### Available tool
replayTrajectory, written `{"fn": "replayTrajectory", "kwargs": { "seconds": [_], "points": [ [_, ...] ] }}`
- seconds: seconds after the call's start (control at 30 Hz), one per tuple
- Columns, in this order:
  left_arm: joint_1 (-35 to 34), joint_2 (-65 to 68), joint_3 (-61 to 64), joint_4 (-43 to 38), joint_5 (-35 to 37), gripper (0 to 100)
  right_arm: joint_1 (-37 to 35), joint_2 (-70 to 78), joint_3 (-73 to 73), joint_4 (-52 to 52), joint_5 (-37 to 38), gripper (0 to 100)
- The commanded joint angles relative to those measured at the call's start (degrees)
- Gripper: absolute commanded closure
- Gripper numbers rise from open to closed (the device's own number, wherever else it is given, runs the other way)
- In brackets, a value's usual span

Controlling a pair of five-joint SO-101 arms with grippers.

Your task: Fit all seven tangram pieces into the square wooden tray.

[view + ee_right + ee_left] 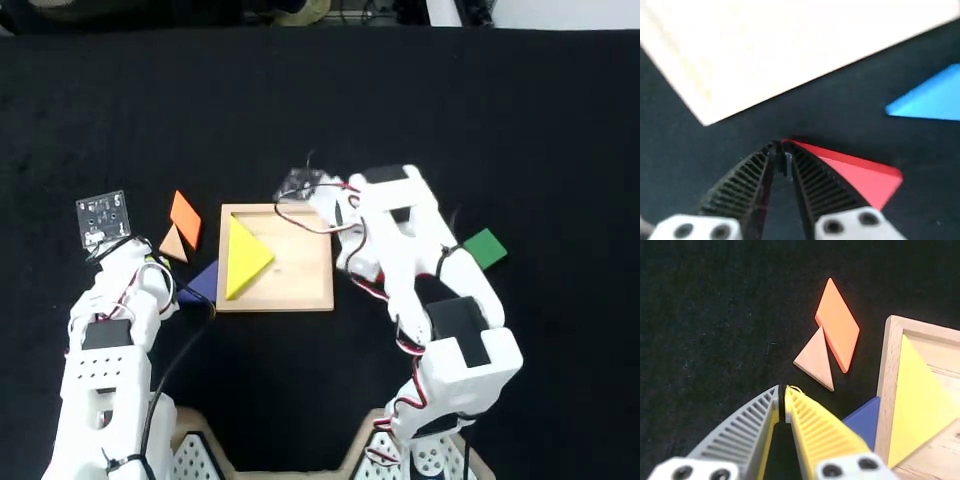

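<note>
Beside the square wooden tray, left jaws are together and empty; right jaws, together, sit at a red wooden triangle, probably to slide it in.

High view of my workspace. The square wooden tray lies mid-table on the black cloth. A large yellow triangle sits in it, long edge along the left wall. Outside that wall I see a dark blue triangle against the tray, a pale tan small triangle, and an orange parallelogram touching the tan piece. My white left arm stands near these. My white right arm bends over the tray's far right corner. A green square lies to its right.
</note>
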Motion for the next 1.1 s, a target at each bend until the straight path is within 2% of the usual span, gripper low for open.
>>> {"fn": "replayTrajectory", "kwargs": {
  "seconds": [0.0, 0.1, 0.2, 0.27, 0.43, 0.57, 0.67, 0.8, 1.07],
  "points": [
    [0.92, -0.97, -0.31, -1.05, -0.62, 97, -0.97, -1.71, -4.79, -0.97, -5.71, 98.8],
    [0.92, -0.97, -0.31, -1.05, -0.62, 97, 0.62, -5.93, -5.49, -0.62, -7.82, 98.8],
    [0.92, -0.97, -0.31, -1.05, -0.62, 97, 3.96, -13.05, -3.21, -0.44, -6.59, 98.8],
    [0.92, -0.97, -0.31, -1.05, -0.62, 97, 5.45, -18.59, 1.45, -0.62, 0.79, 98.8],
    [0.92, -0.97, -0.31, -1.05, -0.62, 97, 10.02, -29.49, 17.01, -1.49, 26.73, 96.9],
    [1.01, -0.97, -0.31, -1.05, -0.62, 97, 13.10, -28.53, 18.33, -2.99, 25.32, 79.3],
    [1.01, -0.97, -0.31, -1.05, -0.62, 97, 12.75, -23.69, 17.36, -2.99, 25.58, 66.3],
    [1.01, -0.88, -0.31, -1.05, -0.62, 97, 10.64, -15.16, 14.55, -2.64, 31.65, 66.8],
    [1.01, -0.70, -0.31, -1.41, -0.62, 97, 9.93, -2.15, 4.88, -2.55, 32.00, 67.1]
  ]
}}
